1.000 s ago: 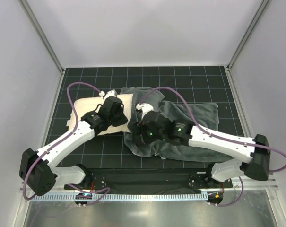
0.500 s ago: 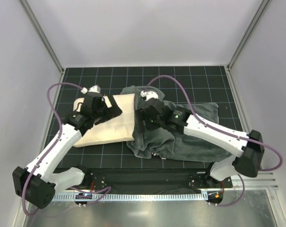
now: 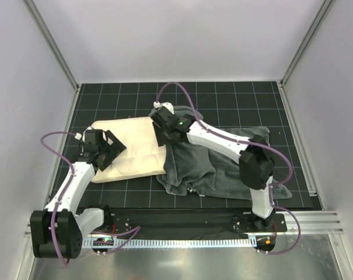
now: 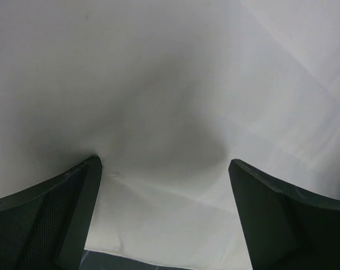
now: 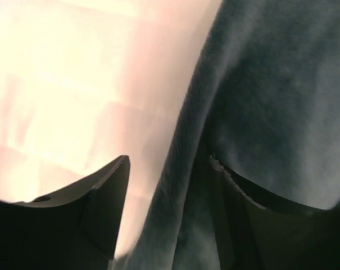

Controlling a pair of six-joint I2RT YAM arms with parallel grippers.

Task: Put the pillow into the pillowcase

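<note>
The cream pillow [image 3: 132,151] lies flat on the left half of the mat, its right end against the dark grey pillowcase [image 3: 223,166], which is crumpled at centre-right. My left gripper [image 3: 111,147] stands open at the pillow's left end; in the left wrist view its gripper [image 4: 164,163] has wide-apart fingers low over the pillow [image 4: 170,84], gripping nothing. My right gripper [image 3: 163,135] hovers where the two fabrics meet. In the right wrist view that gripper [image 5: 168,160] is open, with the pillowcase [image 5: 271,101] edge between its fingers and the pillow [image 5: 63,84] to the left.
A black gridded mat [image 3: 223,99] covers the table between white walls. A metal rail [image 3: 182,240] runs along the near edge by the arm bases. Purple cables [image 3: 176,87] loop above both arms.
The left gripper opened, let go of the pillow and drew back to the left; the pillow now lies flat. The right arm moved down and toward the mat's far side, to the pillowcase's edge, its jaws narrowing.
</note>
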